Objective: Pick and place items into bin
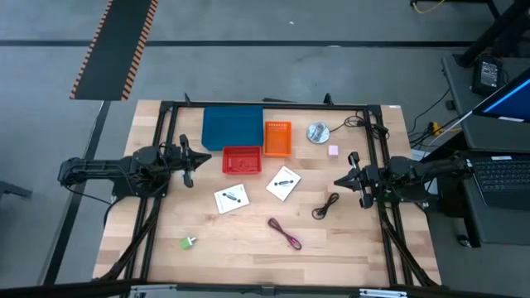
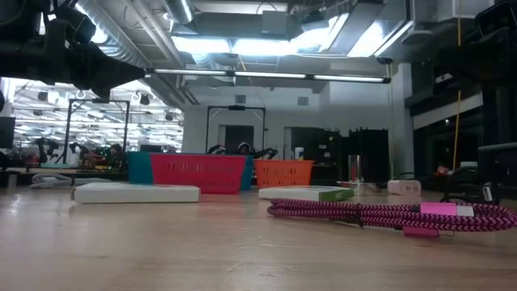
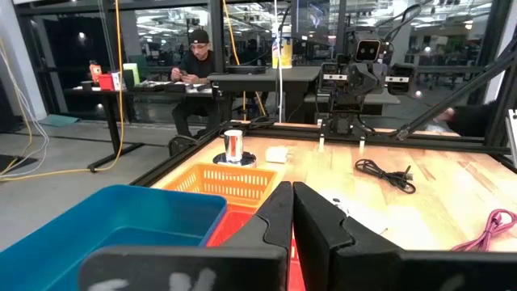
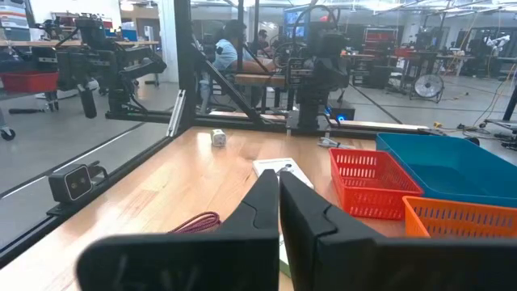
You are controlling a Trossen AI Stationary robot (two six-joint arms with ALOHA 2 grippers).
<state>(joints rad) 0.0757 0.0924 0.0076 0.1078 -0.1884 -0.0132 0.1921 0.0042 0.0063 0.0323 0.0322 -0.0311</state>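
High view: the left gripper [image 1: 189, 161] is seen at the left edge of the wooden tabletop [image 1: 224, 248], jaws closed on nothing, just beside the red basket [image 1: 242, 161]. The right gripper [image 1: 348, 179] is seen at the right edge, jaws likewise closed and empty. A blue bin [image 1: 233, 127] is set at the far side, with an orange basket [image 1: 277, 138] touching its right side and the red basket just in front. Two white cards are noted mid-table: one card [image 1: 231, 199] left of centre, the other card [image 1: 283, 184] beside it to the right. A black cable [image 1: 325, 206] is coiled near the right gripper; a dark-red cable [image 1: 285, 233] lies nearer the front. A green piece [image 1: 188, 242] is noted at front left, a pink cube [image 1: 333, 150] at far right beside a shiny metal object [image 1: 317, 132].

Low view: the dark-red cable [image 2: 396, 215] is seen closest, flat on the wood. Both cards [image 2: 135, 193] [image 2: 305, 193] are seen edge-on, with the red basket [image 2: 198, 173] and orange basket [image 2: 283, 172] behind.

Left wrist view: closed fingers [image 3: 275, 212] are pointed over the red basket toward the black cable [image 3: 386, 171]. A seated person [image 3: 196, 71] is visible at a desk beyond.

Right wrist view: closed fingers [image 4: 262, 202] are aimed at a card [image 4: 280, 170]; the green piece [image 4: 217, 137] lies farther off.
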